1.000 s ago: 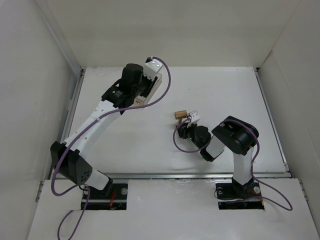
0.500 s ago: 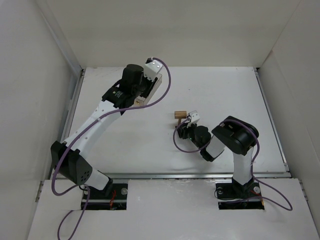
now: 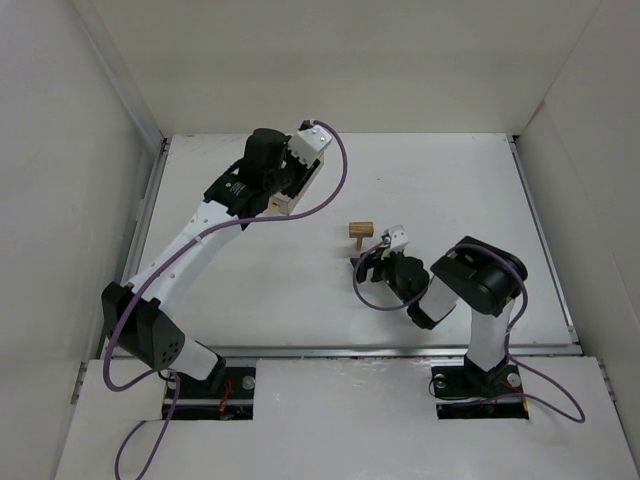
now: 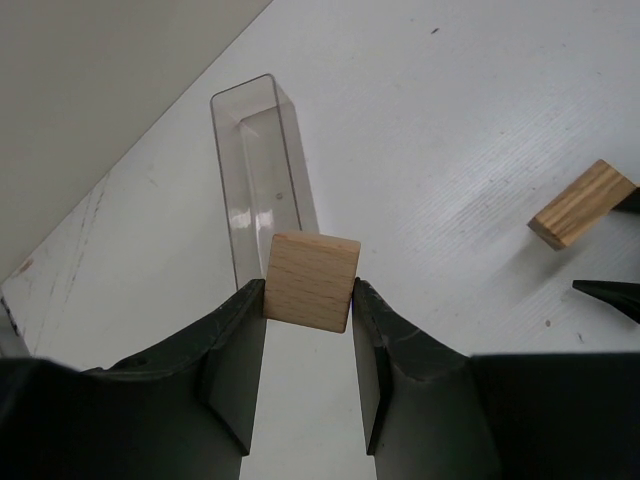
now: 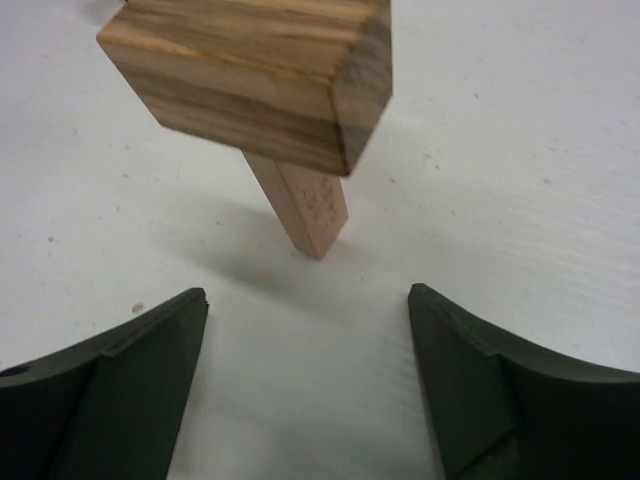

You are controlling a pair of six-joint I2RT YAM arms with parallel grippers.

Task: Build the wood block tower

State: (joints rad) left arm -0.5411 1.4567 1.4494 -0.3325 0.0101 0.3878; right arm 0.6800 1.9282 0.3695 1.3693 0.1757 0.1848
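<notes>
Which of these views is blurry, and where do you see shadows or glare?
Top external view: even, diffuse light, the wood block tower tiny but reasonably sharp. Left wrist view: the held block crisp, pale reflections on the clear box walls. Right wrist view: the tower's top block close and slightly soft, a soft shadow on the table beside the upright block.

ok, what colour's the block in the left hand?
The wood block is light tan with faint grain; the left wrist view shows it best.
</notes>
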